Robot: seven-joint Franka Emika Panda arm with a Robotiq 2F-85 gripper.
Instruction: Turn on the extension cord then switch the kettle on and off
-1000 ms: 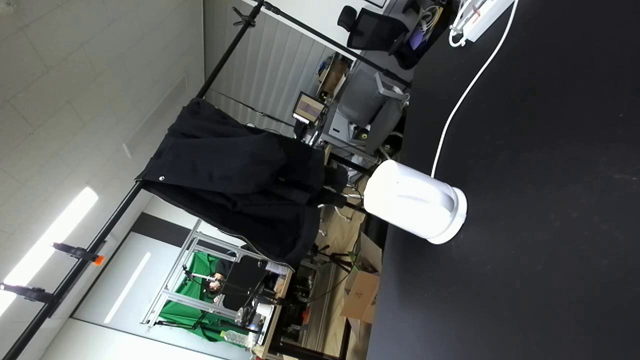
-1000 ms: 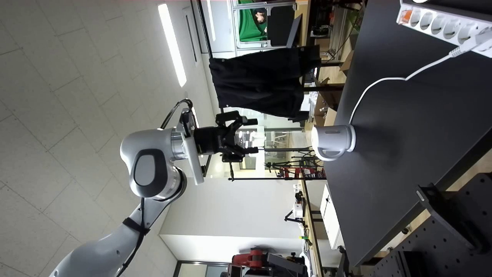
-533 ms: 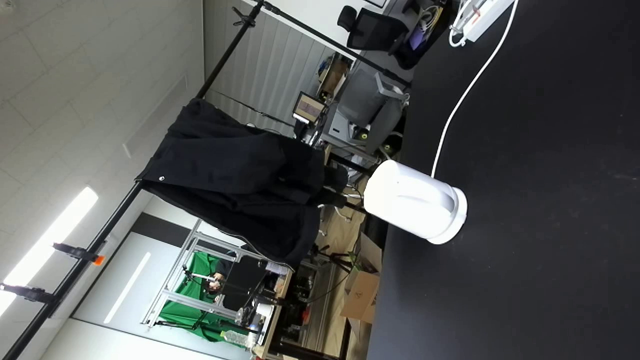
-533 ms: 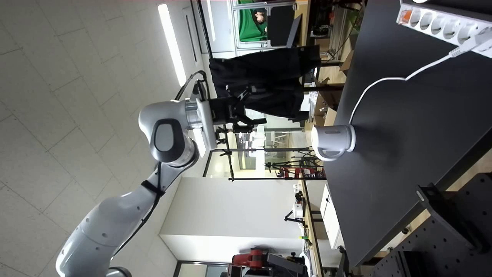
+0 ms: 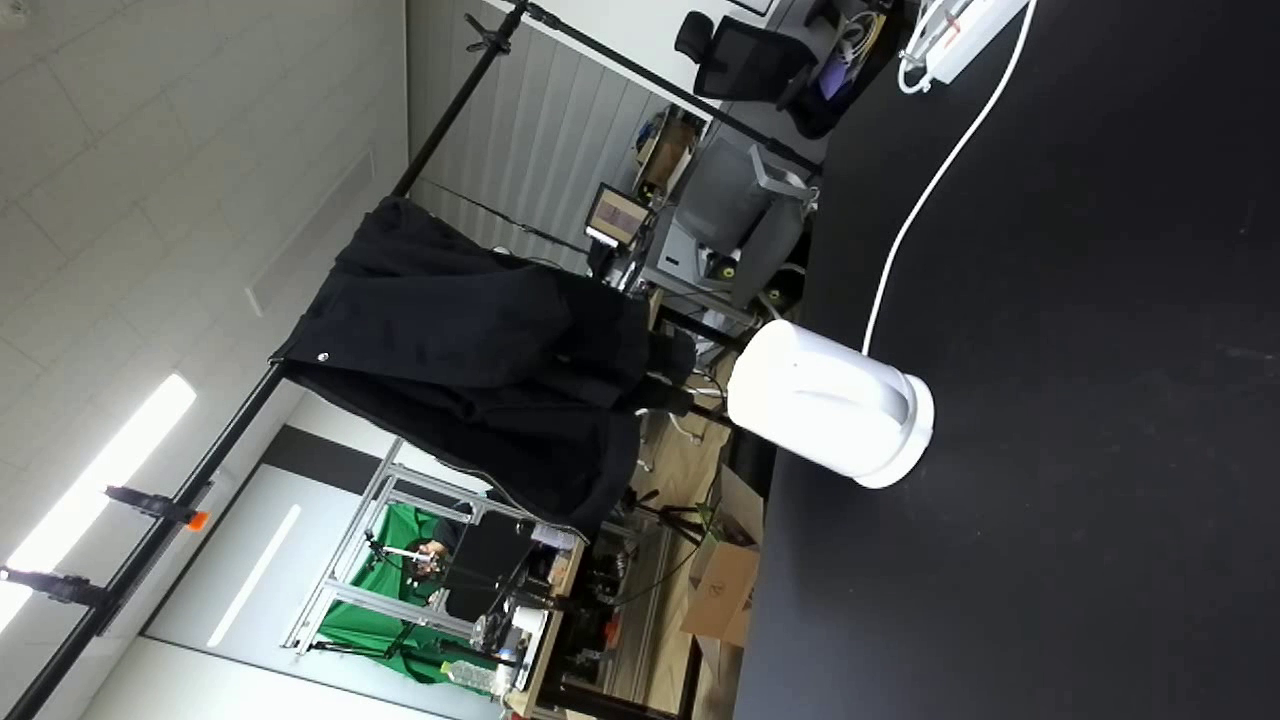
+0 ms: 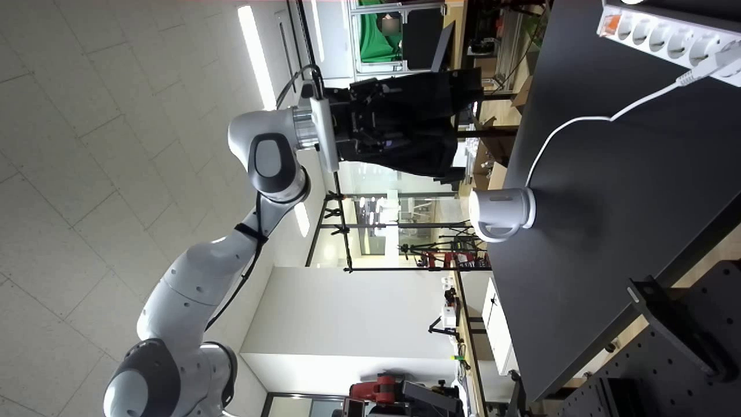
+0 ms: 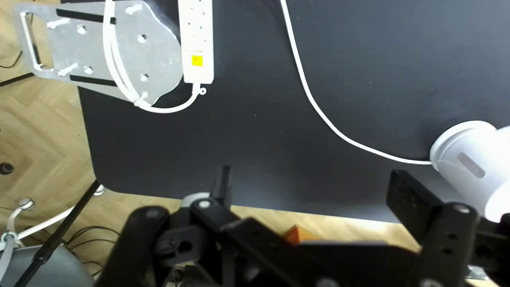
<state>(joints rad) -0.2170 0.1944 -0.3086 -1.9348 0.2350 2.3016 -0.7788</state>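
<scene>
1. Wrist view: got fingers (image 7: 410,203) spread wide apart.
2. See kettle (image 7: 476,181) on surface (image 7: 279,151) at right, strip (image 7: 197,44) upper left.
3. In both exterior views: see kettle upright, well apart from strip.
4. In an exterior view: see cord (image 6: 590,119) plugged into strip.

White arm (image 6: 200,272) — grey oval cap (image 6: 267,158), black cable (image 6: 259,213), black tool (image 7: 312,181)

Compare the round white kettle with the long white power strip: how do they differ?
The rounded white kettle stands upright; the boxy white power strip lies flat. The kettle has a looped white handle; the power strip has a row of round white sockets. Both are white; a thin white cord joins them.
</scene>
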